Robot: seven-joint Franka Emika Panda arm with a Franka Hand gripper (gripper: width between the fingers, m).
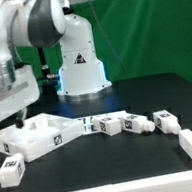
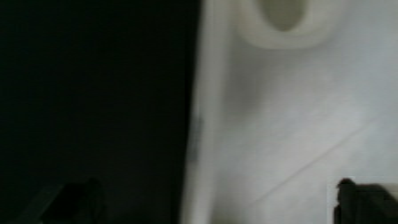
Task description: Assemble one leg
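Over the smooth white panel (image 2: 285, 120) with its round socket (image 2: 285, 20), jaws spread wide.

No text or nr. readable, small triangular warning sign (image 1: 76, 59) seen on robot base (image 1: 83, 76), symbol too small to be read, black-and-white square tags (image 1: 59, 139) carried by a leg (image 1: 139, 123) and white panel (image 1: 34, 133), patterns only
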